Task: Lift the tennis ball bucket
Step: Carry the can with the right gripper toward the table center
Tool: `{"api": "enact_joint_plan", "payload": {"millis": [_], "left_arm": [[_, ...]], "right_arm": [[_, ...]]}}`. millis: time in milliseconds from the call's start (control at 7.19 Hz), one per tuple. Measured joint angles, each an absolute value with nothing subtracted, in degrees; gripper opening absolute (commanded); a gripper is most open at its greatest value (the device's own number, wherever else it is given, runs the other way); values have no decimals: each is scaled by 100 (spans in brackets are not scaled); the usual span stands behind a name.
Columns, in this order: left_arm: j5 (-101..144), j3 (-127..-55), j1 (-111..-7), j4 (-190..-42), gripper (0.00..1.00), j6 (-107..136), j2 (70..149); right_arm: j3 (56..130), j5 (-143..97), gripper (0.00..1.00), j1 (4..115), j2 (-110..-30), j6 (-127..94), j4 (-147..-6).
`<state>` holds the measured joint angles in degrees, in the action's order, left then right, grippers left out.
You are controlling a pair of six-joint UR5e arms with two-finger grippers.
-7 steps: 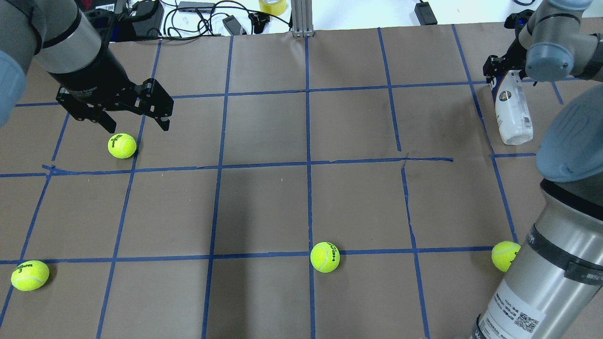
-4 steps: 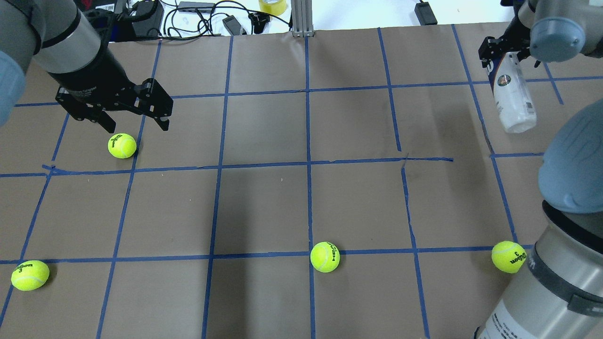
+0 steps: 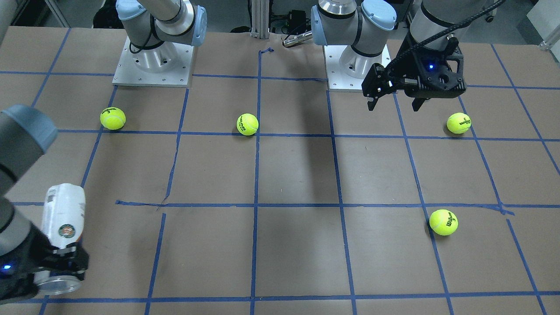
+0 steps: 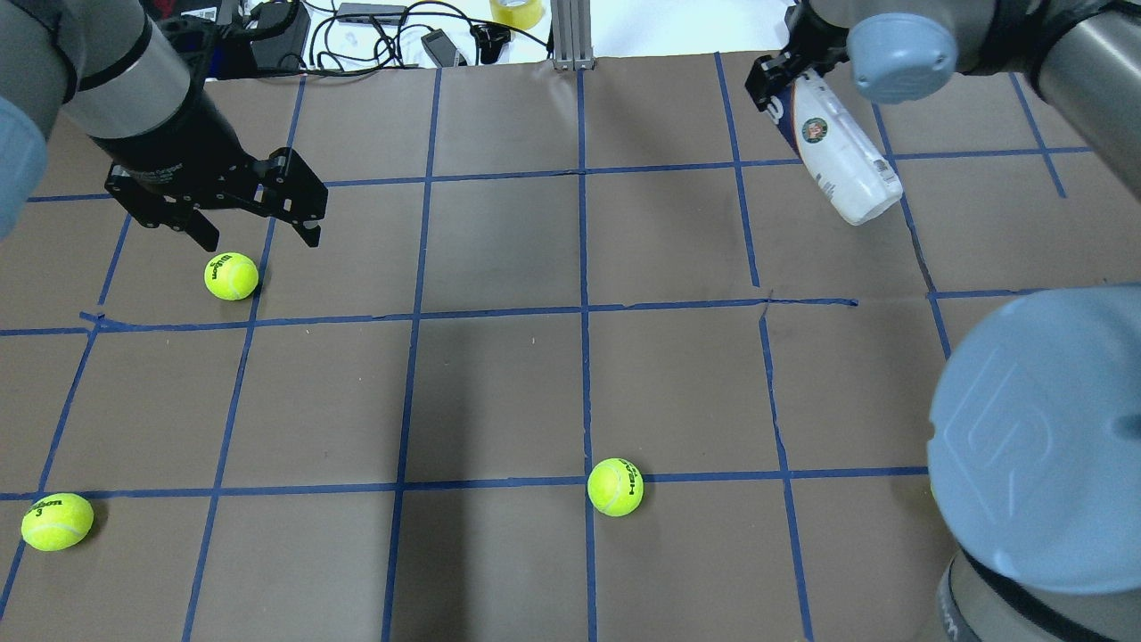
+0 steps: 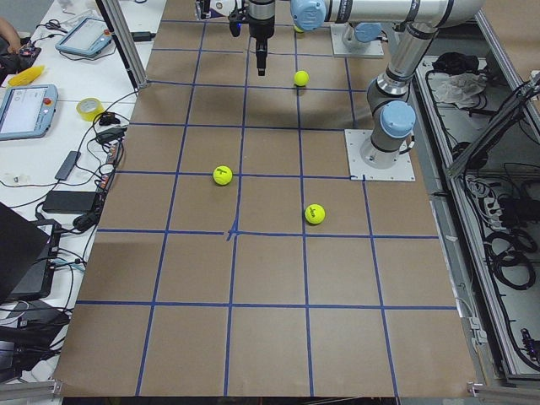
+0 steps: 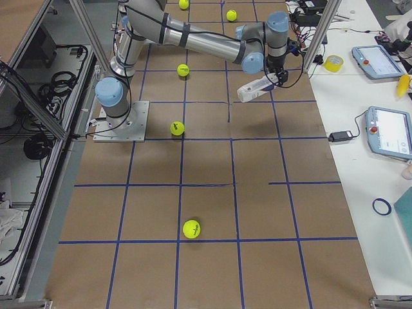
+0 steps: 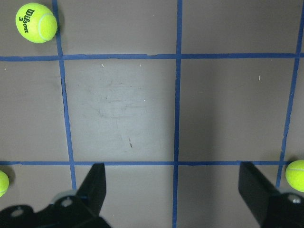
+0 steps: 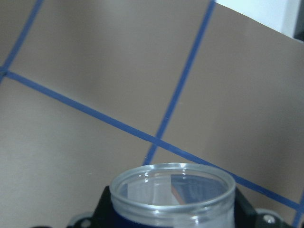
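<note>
Upper right of the overhead view: the bucket (image 4: 842,152) is off the worktop (image 4: 499,374) and tilted, its white end lowest in the frame. The right hand (image 4: 789,89) is clenched on it near the lidded end. The wrist view looks across that rim (image 8: 166,211) — clear, with a see-through lid on, nothing inside that I can see. So it should be light, thin-walled and slick: squeeze hard and it may flex, go soft and it could slip. A hold nearer mid-length would likely sway less. Balls (image 4: 615,487) lie loose on the worktop. The left hand (image 4: 260,234) hangs released, upper left.
</note>
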<state>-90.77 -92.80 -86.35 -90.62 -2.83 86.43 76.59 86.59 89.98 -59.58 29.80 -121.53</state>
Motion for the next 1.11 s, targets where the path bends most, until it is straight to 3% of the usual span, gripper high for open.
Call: {"api": "enact_joint_plan", "payload": {"millis": [557, 1113], "left_arm": [[-9086, -9219, -8523, -9049, 100, -576, 8631], [-9079, -9205, -8432, -9047, 100, -649, 8617]], "right_arm": [[8077, 8687, 55, 10958, -5790, 3893, -12978], [8465, 8685, 58, 11749, -5513, 5040, -13758]]}}
